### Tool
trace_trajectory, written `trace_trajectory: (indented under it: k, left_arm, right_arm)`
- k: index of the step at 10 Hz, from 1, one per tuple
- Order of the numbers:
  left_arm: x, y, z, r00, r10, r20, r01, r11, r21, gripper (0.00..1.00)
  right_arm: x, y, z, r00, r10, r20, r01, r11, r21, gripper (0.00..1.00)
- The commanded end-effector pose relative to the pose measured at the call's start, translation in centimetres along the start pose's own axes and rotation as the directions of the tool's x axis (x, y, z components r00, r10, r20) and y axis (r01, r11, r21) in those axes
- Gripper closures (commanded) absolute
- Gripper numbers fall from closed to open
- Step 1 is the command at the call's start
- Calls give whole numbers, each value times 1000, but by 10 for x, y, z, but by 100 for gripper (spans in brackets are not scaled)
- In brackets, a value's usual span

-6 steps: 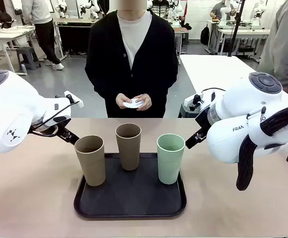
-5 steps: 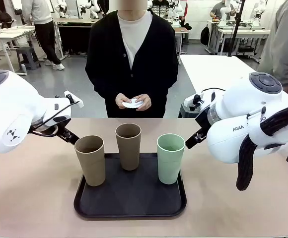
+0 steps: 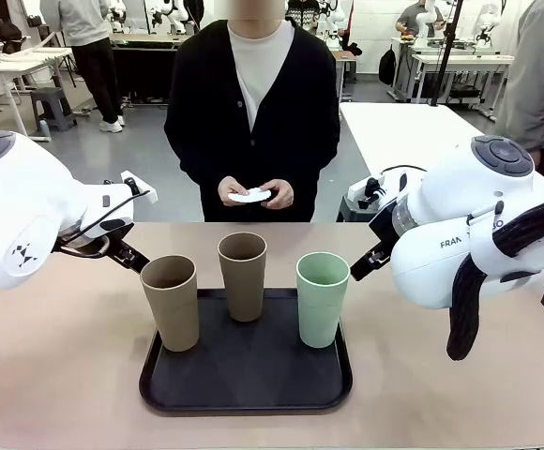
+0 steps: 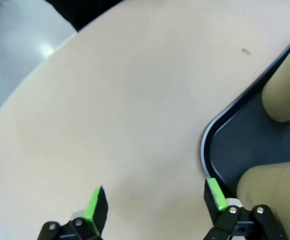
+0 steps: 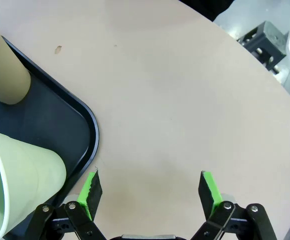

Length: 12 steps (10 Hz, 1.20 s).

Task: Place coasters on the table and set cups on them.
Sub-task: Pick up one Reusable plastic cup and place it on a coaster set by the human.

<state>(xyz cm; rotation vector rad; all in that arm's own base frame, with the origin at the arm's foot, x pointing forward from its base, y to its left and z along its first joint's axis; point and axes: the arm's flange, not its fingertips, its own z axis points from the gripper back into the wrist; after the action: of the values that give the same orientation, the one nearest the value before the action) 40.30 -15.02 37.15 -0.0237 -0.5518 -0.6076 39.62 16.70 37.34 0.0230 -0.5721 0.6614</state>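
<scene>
My left gripper (image 4: 154, 197) and right gripper (image 5: 150, 184) both stand wide with nothing between the pads, over bare table (image 3: 56, 375). The tray (image 3: 244, 384) lies at three o'clock of the left and nine o'clock of the right, carrying all three cups (image 3: 242, 277). My right arm reads "FRAN", the rest cut off; the coasters (image 3: 250, 196) are at twelve o'clock in the person's hands (image 3: 277, 195), half hidden by fingers and held flatter than a moment ago, the cups unmoved.

Cups (image 3: 243, 281) matt, smooth, plastic-looking — tray (image 3: 244, 375) black w/ faint sheen, table (image 3: 56, 375) smooth matt tan.
</scene>
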Motion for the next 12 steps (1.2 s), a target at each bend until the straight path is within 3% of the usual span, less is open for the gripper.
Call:
trace_trajectory:
  k: [1, 6, 7, 8, 11, 12]
  left_arm:
    - [0, 0, 0, 1000, 0, 0, 0, 1000, 0, 0]
    - [0, 0, 0, 1000, 0, 0, 0, 1000, 0, 0]
    - [7, 13, 25, 1000, 22, 6, -22, 999, 24, 0]
    - [10, 19, 65, 1000, -6, 2, 6, 1000, 11, 0]
    - [-17, 15, 140, 990, -39, -133, 18, 988, -156, 0]
    - [-33, 7, 161, 975, -57, -214, 23, 987, -156, 0]
  right_arm:
    - [0, 0, 0, 1000, 0, 0, 0, 1000, 0, 0]
    - [0, 0, 0, 1000, 0, 0, 0, 1000, 0, 0]
    - [5, -16, 20, 998, -55, -33, 56, 998, 12, 0]
    - [4, -10, 61, 998, -25, -66, 25, 1000, 6, 0]
    - [-31, 13, 160, 978, 8, -207, -4, 1000, 21, 0]
    - [-50, 32, 185, 967, 14, -254, -16, 1000, -4, 0]
